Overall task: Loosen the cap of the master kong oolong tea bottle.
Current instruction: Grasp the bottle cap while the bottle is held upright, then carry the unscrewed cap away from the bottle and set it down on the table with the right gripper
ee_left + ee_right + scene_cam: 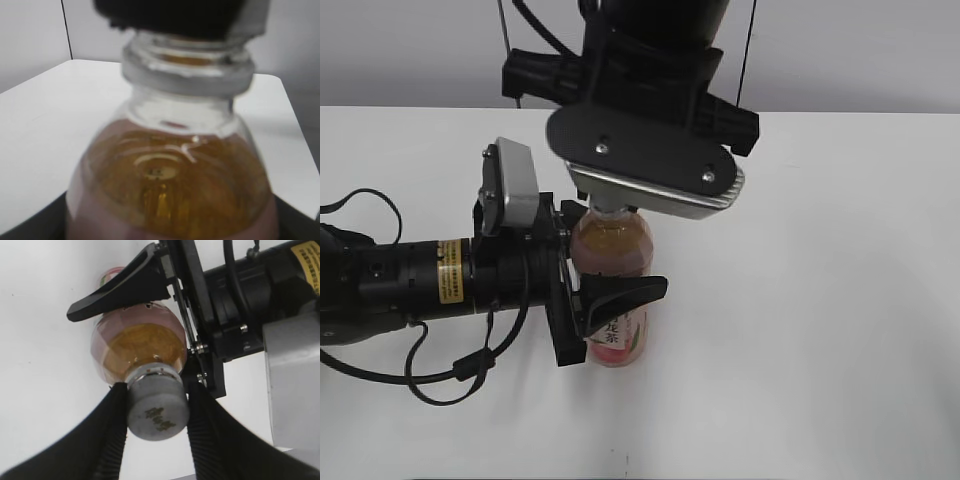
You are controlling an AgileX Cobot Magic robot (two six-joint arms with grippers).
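Note:
The master kong oolong tea bottle (612, 250) stands upright on the white table, amber tea inside, pink-and-white label low down (617, 335). My left gripper (595, 300) is shut on the bottle's body from the left; the left wrist view shows the bottle's shoulder (170, 180) filling the frame. My right gripper (156, 407) comes down from above and is shut on the cap (157, 412), a white round cap with a dark mark on top, one black finger on each side. In the exterior view the cap is hidden under the right wrist (655, 165).
The white table (840, 330) stretches around the bottle, with a grey wall behind. The left arm and its cables (400, 290) lie across the table's left side. The right arm hangs over the bottle.

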